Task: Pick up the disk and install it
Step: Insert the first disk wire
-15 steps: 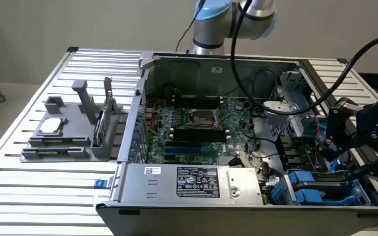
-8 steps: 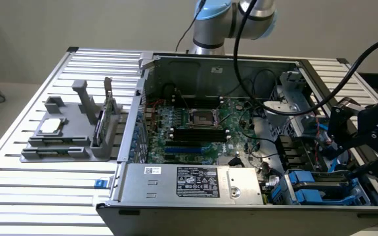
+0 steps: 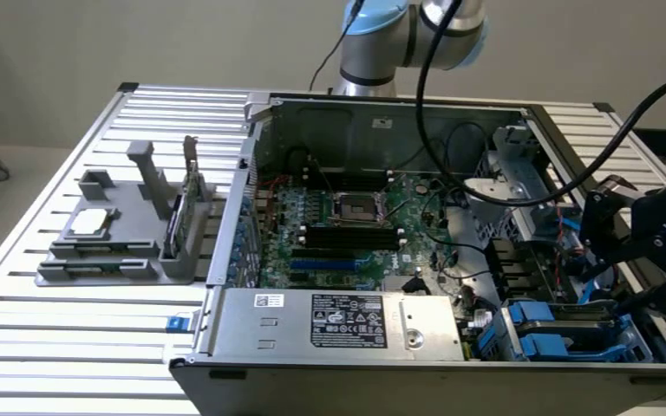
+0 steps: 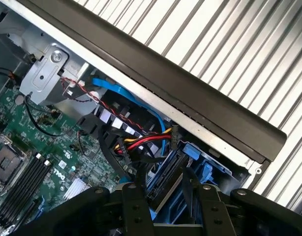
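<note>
Disk: the disk [image 4: 166,188] sits in the blue bay [image 3: 538,332] at the corner of the case [image 3: 426,381], toward the exterior view's lower right. It is seen edge-on, a silver strip between blue frame rails.
Jaws: part open and hanging just above the bay, with one finger [image 4: 135,209] to each side of the disk's slot. I see nothing pinched between them. I cannot tell whether a pad touches the frame.
Cables: a red, yellow and black bundle [image 4: 141,143] and a blue cable [image 4: 126,96] run just beside the bay, between it and the board [image 3: 345,217].
Case rim: the dark top edge [image 4: 200,105] passes close along the bay's far side, so the bay is hemmed in on both sides.
Step in hand: as I read it, the install end of the job. The disk is in its bay rather than out on the surface [image 3: 79,347], and the jaws are over it. I cannot tell whether it is pushed fully home.
Next move calls for: in my judgement, any move here wants a straight line along the slot with no sideways drift. The cable bundle is near enough to snag a finger, and the rim leaves little room.
Farther out: the power supply [image 3: 345,321] lies beside the bay. A grey fixture [image 3: 114,260] holding a chip [image 3: 90,223] stands on the surface, well apart from the work.
</note>
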